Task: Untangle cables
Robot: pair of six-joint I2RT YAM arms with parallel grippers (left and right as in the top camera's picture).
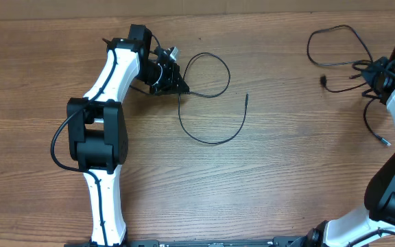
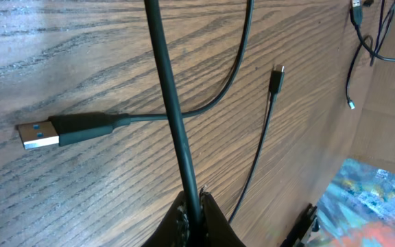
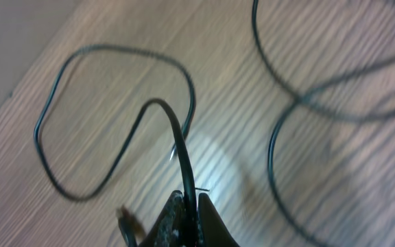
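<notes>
Two black cables [image 2: 172, 110]: left pincer [image 2: 194, 209] clamps one, right pincer [image 3: 189, 206] another.

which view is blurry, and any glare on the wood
right wrist view: blurred, the cables smear and a pale glare patch sits on the table; left wrist view: sharp, the usb plug crisp; overhead view: even light, sharp

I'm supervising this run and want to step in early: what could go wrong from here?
The left gripper is shut on a black cable that crosses over the strand leading to the USB-A plug; pulling may snag that strand and drag the plug.
The right gripper is shut on a cord with other loops lying close by; pulling could tighten them.
</notes>
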